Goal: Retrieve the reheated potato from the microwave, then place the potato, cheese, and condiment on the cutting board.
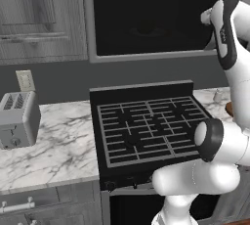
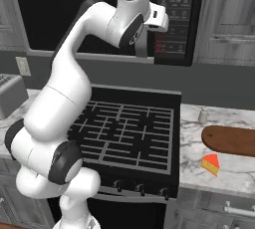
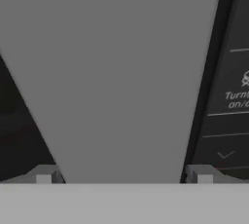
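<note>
gripper [image 3: 124,181] spread wide, nothing held, i see its tips straddling the grey door edge of the microwave [image 2: 175,19], button panel just right. far below right, cutting board [image 2: 230,141], cheese [image 2: 210,164] and condiment [image 2: 202,116] sit apart on open counter [image 2: 194,143].
</note>
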### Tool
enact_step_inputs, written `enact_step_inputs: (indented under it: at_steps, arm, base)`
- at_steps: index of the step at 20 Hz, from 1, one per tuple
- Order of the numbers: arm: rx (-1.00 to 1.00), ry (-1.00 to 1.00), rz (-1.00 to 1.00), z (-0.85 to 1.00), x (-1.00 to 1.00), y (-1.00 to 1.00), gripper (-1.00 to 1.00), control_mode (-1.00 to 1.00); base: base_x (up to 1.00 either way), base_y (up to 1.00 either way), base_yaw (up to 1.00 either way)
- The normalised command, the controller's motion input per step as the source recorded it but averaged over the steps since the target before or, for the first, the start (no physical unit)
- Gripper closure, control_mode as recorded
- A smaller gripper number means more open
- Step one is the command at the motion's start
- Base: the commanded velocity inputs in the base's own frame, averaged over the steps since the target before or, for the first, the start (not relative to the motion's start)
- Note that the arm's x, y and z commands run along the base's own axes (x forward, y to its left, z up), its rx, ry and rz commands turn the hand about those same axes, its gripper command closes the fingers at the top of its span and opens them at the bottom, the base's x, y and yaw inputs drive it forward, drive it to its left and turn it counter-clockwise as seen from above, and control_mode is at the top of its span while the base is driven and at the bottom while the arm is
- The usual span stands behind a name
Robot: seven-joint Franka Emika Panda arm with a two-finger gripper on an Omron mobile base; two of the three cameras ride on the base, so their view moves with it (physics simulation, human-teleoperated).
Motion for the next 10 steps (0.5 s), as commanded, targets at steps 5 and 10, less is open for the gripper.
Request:
enact_step_inputs:
  at_steps: [5, 10]
  arm:
    - [0.02, -0.09, 0.0, -0.03, 0.28, 0.0, -1.0, -1.0]
    - [0.05, -0.03, 0.0, -0.03, 0.24, 0.03, 1.0, -1.0]
  base:
    - [0.0, 0.0, 0.0]
    - [0.0, 0.0, 0.0]
